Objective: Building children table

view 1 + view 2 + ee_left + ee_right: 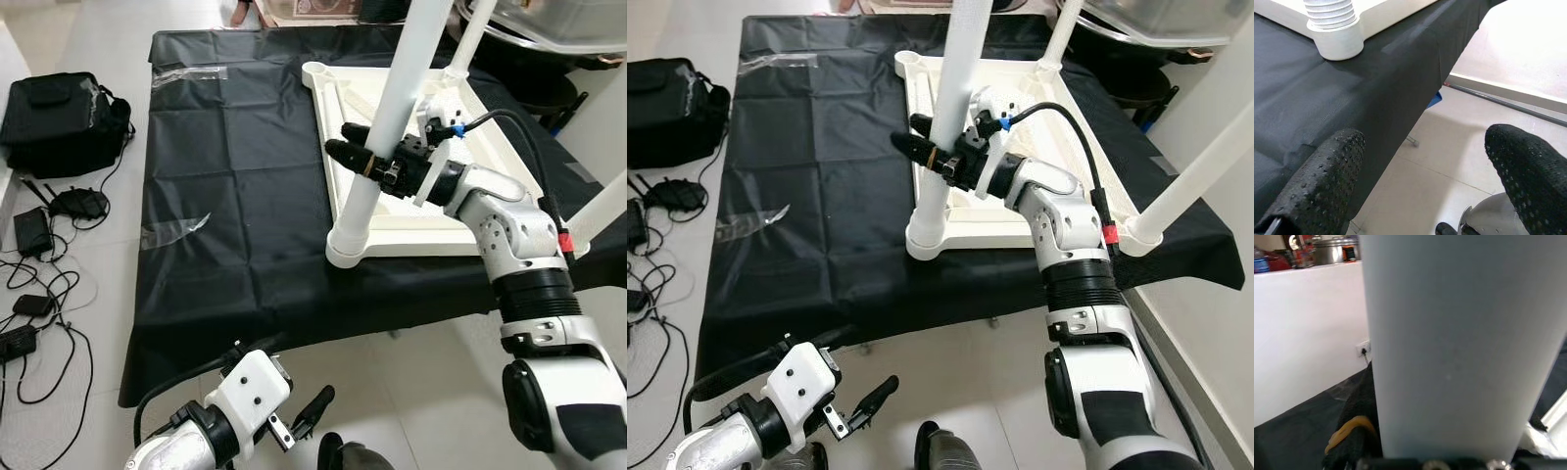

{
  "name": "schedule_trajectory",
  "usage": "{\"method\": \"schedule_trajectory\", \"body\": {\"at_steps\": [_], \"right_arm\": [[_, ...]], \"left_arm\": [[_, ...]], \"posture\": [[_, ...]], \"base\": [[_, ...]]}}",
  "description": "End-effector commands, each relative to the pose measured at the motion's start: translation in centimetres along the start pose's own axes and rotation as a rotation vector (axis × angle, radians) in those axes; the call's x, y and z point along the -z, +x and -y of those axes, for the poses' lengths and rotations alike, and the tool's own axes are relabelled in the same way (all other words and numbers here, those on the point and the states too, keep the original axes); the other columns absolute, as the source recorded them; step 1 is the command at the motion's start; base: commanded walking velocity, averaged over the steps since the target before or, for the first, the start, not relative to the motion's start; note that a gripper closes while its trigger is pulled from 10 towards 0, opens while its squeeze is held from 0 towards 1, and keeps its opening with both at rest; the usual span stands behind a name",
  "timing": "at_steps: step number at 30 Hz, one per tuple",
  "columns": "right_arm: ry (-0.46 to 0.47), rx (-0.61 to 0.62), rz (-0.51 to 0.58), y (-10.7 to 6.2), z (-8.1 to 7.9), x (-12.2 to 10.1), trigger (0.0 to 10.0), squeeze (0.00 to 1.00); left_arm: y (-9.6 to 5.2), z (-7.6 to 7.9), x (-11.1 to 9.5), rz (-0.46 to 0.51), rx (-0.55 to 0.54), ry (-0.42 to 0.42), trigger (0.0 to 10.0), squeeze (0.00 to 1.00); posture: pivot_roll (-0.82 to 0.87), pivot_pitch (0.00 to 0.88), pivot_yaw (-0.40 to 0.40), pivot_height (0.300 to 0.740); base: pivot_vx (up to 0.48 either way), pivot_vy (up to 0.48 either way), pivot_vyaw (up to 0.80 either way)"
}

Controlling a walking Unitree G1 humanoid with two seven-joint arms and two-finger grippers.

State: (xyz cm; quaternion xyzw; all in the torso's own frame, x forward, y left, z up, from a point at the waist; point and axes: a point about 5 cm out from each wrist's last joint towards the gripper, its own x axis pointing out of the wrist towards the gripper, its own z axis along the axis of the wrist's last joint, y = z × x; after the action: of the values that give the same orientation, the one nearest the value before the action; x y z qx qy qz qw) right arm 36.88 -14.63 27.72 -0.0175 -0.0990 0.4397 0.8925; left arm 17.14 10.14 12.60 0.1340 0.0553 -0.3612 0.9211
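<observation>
Right gripper (364, 157) clenched the white leg (377, 147) at the upturned tabletop's (392, 240) near-left corner socket (left gripper (312, 409) idle, released); a skewed twist risked cross-threading.

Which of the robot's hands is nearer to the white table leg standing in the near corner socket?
The right. The right hand is clamped around the white table leg partway up it. The left hand hangs open below the table edge, well short of the leg.
</observation>
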Motion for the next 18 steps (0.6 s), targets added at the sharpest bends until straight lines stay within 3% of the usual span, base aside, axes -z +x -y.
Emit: {"method": "schedule_trajectory", "body": {"at_steps": [1,7,18], "right_arm": [[0.013,0.104,-0.073,-1.21,0.87,2.07,0.0,0.00],[-0.003,0.118,-0.068,-1.34,0.79,1.96,0.0,0.00],[0.009,0.260,-0.081,-1.44,1.36,1.88,0.0,0.00]], "left_arm": [[-0.15,0.24,0.22,-0.009,0.013,-0.001,10.0,0.00],[-0.12,0.15,0.20,-0.009,0.013,0.000,10.0,0.00],[-0.10,-0.05,0.18,-0.011,0.013,0.006,10.0,0.00]], "posture": [[0.15,0.234,-0.104,0.740],[0.15,0.238,-0.103,0.740],[0.15,0.242,-0.098,0.740]], "base": [[0.000,0.000,0.00],[0.000,0.000,0.00],[0.000,0.000,0.00]]}}
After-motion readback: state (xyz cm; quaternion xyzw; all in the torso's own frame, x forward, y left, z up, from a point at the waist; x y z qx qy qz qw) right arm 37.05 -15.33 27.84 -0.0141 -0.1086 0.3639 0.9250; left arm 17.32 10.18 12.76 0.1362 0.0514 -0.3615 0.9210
